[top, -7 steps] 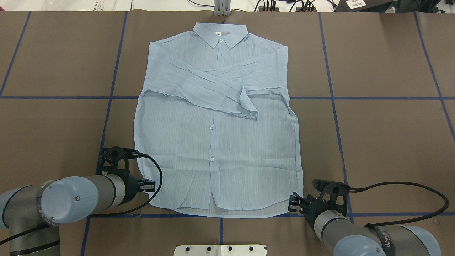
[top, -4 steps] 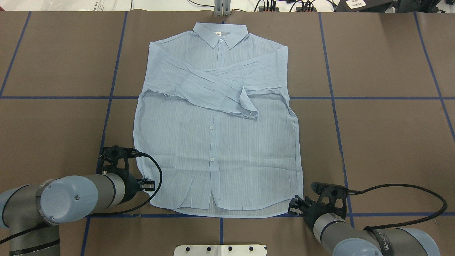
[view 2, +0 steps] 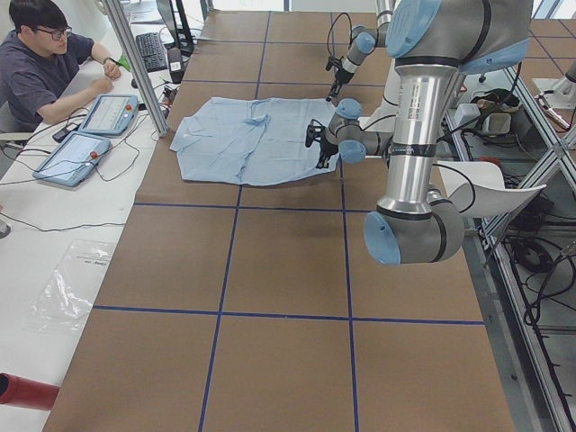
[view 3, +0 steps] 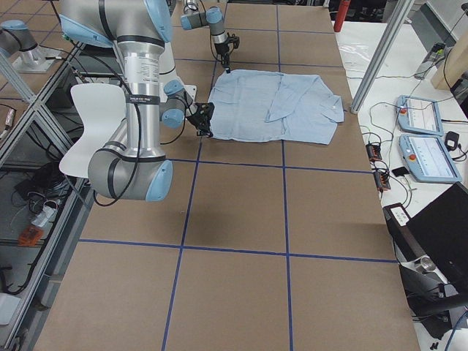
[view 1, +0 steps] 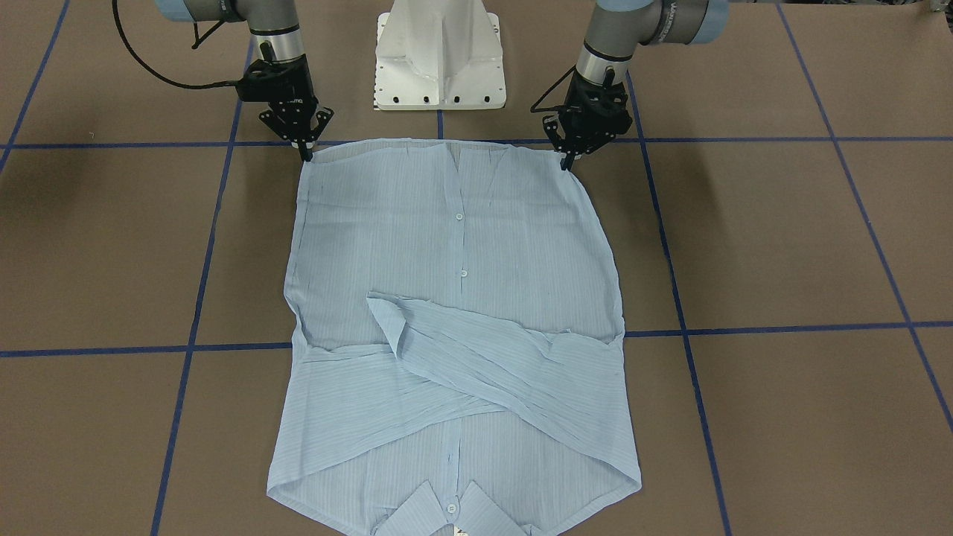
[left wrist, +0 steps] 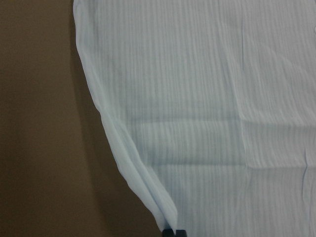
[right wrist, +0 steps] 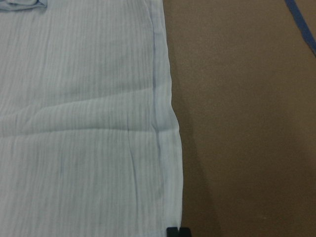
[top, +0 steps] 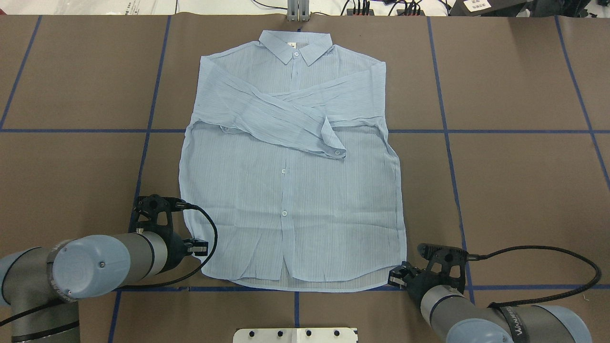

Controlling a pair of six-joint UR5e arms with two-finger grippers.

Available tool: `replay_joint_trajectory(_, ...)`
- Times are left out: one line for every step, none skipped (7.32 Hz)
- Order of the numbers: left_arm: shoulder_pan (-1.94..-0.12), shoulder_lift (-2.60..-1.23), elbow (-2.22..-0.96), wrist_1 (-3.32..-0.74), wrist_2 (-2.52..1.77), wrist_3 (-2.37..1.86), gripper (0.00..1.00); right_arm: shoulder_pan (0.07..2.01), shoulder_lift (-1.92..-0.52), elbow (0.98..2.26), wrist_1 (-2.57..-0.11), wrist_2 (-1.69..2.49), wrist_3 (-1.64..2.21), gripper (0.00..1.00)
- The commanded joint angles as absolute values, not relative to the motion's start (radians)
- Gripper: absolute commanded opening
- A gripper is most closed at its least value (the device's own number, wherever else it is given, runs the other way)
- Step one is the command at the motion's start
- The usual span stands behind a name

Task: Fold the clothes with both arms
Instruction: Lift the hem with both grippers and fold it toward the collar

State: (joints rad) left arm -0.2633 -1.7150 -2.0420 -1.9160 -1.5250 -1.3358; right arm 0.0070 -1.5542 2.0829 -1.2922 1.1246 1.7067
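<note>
The pale-blue striped shirt [top: 290,200] lies flat, buttons up, collar [top: 295,45] at the far side and both sleeves crossed over the chest. My left gripper [top: 201,248] stands at the hem's left corner, its fingers drawn together on the fabric edge [view 1: 567,165]. At the hem's right corner my right gripper [top: 394,279] is likewise shut on the cloth [view 1: 305,154]. Each wrist view shows the shirt's side edge [left wrist: 123,163] [right wrist: 170,148] running down into closed black fingertips [left wrist: 169,232] [right wrist: 177,232].
The brown table cover [top: 514,190] carries blue tape lines. The white pedestal base [view 1: 439,52] stands just on the near side of the hem. A metal post [top: 298,12] and cables sit past the collar. A person [view 2: 40,63] sits at a side desk with tablets.
My right gripper has slid a little toward the robot's base and settled on the hem's right corner. The left gripper and the shirt have stayed put.
</note>
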Motion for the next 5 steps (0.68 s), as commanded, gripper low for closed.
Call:
replay_joint_trajectory(-0.271,-1.712,-2.101,-1.908,-1.534,-1.291,0.00,0.015,-1.560,2.240,-1.450,1.159,1.704,0.00)
replay_joint_trajectory(-0.278,-1.686,-2.170,-1.892,-1.534,-1.237,0.00,0.029,-1.552,2.372,-1.612,1.242,1.704,0.00)
replay_joint_trajectory(-0.279,-1.671,-2.248,-1.829,-1.551,-1.232,0.00,0.029,-1.542,2.507,-1.756,1.290,1.704,0.00)
replay_joint_trajectory(-0.284,-1.672,-2.364,-1.710,-1.627,-1.230,0.00,0.023,-1.488,2.617,-1.926,1.368,1.706,0.00)
replay_joint_trajectory(-0.304,-1.680,-2.494,-1.563,-1.682,-1.230,0.00,0.015,-1.374,2.701,-2.118,1.428,1.706,0.00)
